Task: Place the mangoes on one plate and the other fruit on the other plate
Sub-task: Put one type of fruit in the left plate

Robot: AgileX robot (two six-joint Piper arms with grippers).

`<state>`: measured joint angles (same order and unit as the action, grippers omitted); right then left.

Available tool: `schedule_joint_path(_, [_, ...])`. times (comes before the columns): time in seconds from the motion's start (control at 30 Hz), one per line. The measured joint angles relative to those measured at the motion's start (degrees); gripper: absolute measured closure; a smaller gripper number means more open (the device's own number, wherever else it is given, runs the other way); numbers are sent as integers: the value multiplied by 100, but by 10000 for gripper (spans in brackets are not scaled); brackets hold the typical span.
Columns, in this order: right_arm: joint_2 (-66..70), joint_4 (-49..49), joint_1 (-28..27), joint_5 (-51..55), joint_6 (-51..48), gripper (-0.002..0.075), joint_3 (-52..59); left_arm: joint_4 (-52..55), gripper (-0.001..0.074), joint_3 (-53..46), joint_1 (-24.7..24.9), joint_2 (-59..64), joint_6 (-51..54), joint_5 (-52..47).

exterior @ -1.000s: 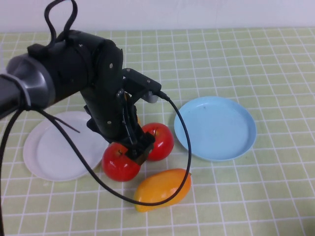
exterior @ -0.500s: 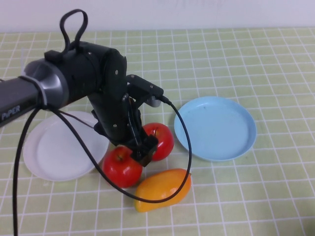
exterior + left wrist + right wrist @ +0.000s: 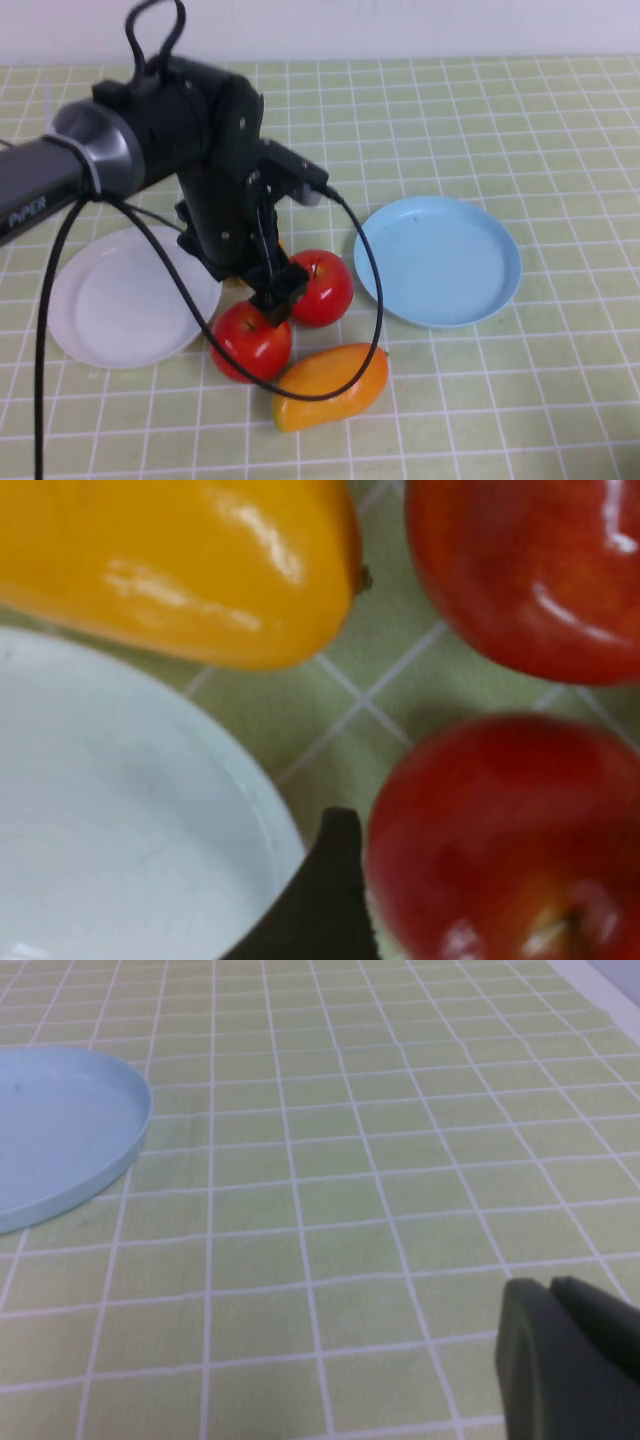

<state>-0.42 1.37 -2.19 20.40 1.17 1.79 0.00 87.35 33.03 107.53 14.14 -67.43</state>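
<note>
My left gripper (image 3: 277, 297) hangs open over the nearer red apple (image 3: 250, 342), which rests on the table. In the left wrist view one dark finger (image 3: 335, 890) stands beside this apple (image 3: 500, 840). The second apple (image 3: 322, 287) sits just behind it, toward the blue plate (image 3: 440, 262). One mango (image 3: 330, 385) lies at the front. The other mango (image 3: 180, 570) lies next to the white plate (image 3: 120, 300) and is hidden behind my left arm in the high view. Both plates hold nothing. My right gripper (image 3: 552, 1288) is shut, low over bare cloth, apart from the blue plate (image 3: 50, 1130).
A green checked cloth (image 3: 560, 130) covers the table. The left arm's black cable (image 3: 372, 300) loops down past the far apple to the front mango.
My left arm has shifted slightly back and left above the fruit. The nearer apple has edged a little toward the front. The plates and the front mango stay put.
</note>
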Motion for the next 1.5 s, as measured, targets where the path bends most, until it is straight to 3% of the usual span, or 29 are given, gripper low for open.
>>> schedule_joint_path(1.07, [0,0,0,0,0,742,0,53,67,-409,63,7,-46,-20])
schedule_joint_path(1.27, [0,0,0,0,0,743,0,44,155,-409,63,17,-46,-29])
schedule_joint_path(1.5, [0,0,0,0,0,742,0,44,161,-409,63,5,-46,-29])
